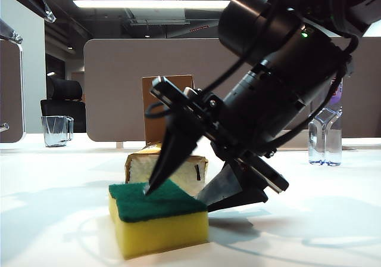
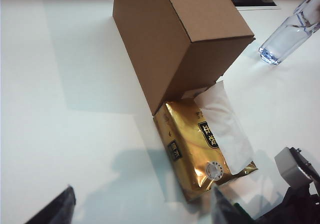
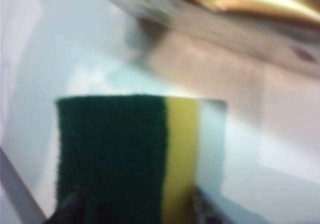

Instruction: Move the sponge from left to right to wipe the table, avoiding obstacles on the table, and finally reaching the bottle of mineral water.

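Right hand (image 1: 178, 195) astride sponge (image 1: 159, 219) edges

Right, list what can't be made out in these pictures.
- Exterior view: the right end effector and its arm cover part of the tissue pack and cardboard box.
- Right wrist view: whether the fingers clamp the sponge; frame edge cuts them off, and motion blur smears the rest.
- Left wrist view: the bottle is cropped, label unseen; left end effector barely shows.
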You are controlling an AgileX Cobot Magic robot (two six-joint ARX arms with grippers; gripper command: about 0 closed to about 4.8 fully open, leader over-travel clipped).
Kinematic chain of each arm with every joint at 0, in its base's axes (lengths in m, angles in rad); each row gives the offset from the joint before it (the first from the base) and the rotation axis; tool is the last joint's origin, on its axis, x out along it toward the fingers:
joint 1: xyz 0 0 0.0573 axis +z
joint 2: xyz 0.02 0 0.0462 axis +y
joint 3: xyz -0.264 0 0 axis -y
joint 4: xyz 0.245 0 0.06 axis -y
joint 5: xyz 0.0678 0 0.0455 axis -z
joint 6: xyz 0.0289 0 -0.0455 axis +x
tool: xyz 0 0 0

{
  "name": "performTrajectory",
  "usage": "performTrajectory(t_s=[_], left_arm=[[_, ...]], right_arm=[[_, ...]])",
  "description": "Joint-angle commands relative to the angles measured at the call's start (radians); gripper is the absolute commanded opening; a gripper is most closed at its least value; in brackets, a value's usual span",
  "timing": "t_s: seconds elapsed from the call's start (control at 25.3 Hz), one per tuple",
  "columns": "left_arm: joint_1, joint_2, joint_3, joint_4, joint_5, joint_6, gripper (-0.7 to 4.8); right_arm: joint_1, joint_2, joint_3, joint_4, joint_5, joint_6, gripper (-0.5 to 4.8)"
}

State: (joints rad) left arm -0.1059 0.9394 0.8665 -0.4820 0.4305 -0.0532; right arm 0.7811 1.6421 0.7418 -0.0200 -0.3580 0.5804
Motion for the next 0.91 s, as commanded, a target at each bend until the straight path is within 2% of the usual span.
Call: performTrajectory(t_s=[0.04,0.2,0.28,0.4,0.59,0.91], left_arm=[[0.0,-0.004,0.005,0.024,0.004,0.0,3.45],[0.0,-0.004,0.005,0.029,0.004,0.0,3.45],[0.0,-0.005,0.005,0.029,0.004,0.0,3.45],[0.0,-0.005,0.005,0.029,0.004,0.0,3.45],[0.0,-0.005,0.005,0.035,0.004,0.0,3.45],[0.0,-0.006,0.006,0.035,0.004,0.0,3.45]], right_arm=[[0.003,0.037,-0.038,-0.246,0.053,-0.005,2.64],[0.003,0.037,-0.038,-0.246,0.053,-0.005,2.03],[0.003,0.037,-0.038,-0.246,0.053,-0.005,1.42],[0.003,0.037,-0.038,-0.246,0.053,-0.005,1.3],[0.003,0.037,-0.038,-0.245,0.053,-0.009,-0.09],[0.0,0.036,-0.039,-0.283,0.115,-0.008,-0.09]])
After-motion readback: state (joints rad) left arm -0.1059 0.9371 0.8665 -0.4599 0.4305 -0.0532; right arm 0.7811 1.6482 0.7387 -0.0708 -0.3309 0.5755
